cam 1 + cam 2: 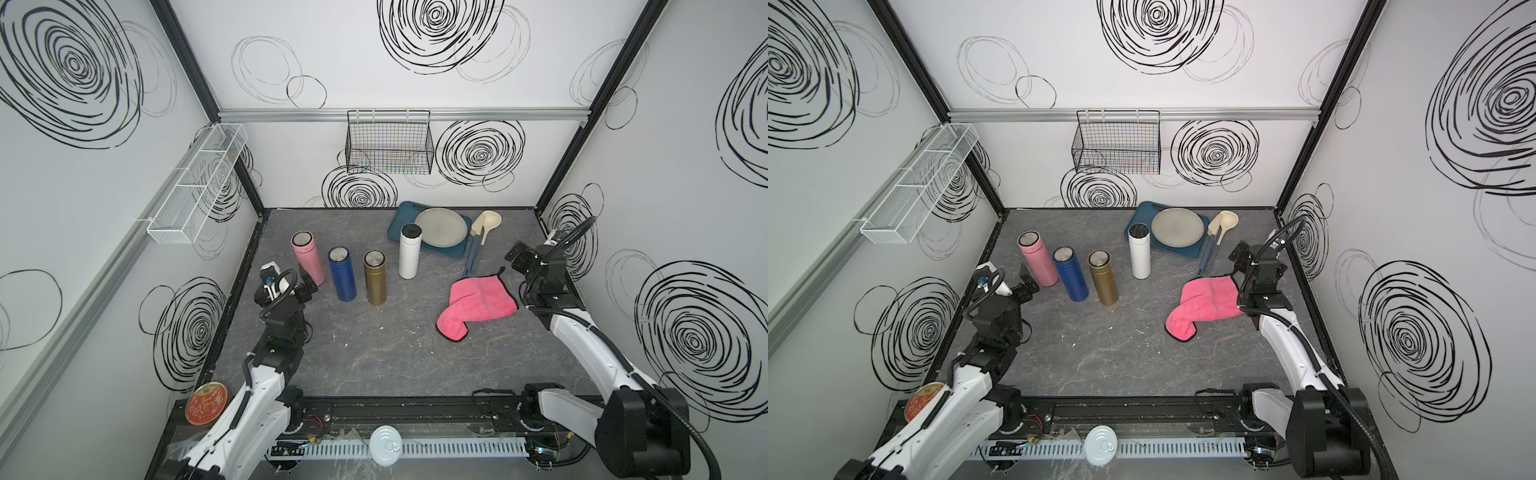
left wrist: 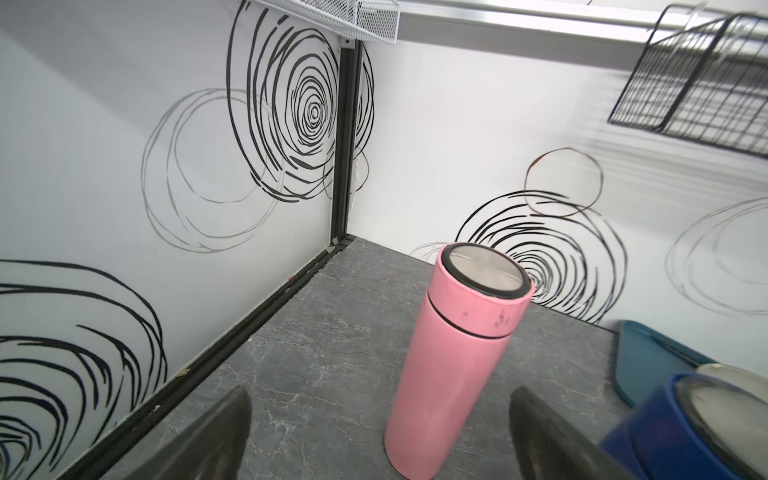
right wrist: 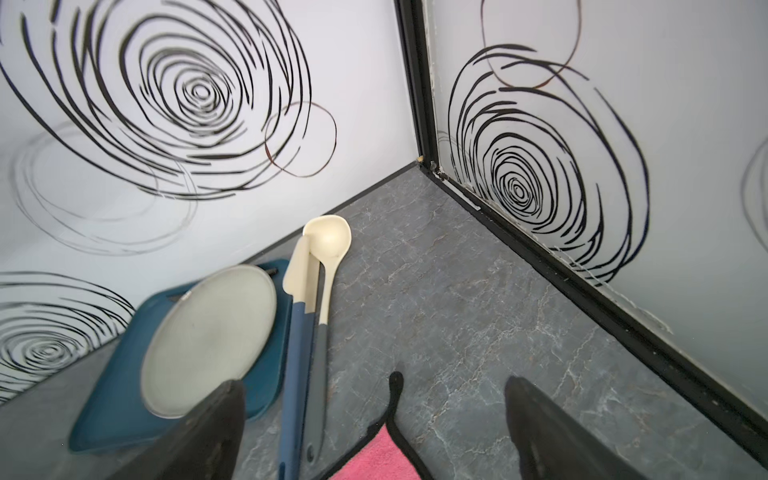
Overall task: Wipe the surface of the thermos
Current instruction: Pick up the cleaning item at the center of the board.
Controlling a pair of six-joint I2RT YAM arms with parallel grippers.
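Plainly, both hands stand wide open and empty. The left gripper (image 1: 287,284) faces the upright pink thermos (image 1: 308,257), just beside it, with the blue thermos (image 1: 342,274), gold thermos (image 1: 375,277) and white thermos (image 1: 409,251) alongside. The right gripper (image 1: 528,261) sits by the pink cloth (image 1: 478,305)'s far corner.

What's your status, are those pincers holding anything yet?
Both open, empty: left pincer at the pink thermos, right pincer near the pink cloth. Cloth not yet lifted. A blue thermos close beside the pink one.
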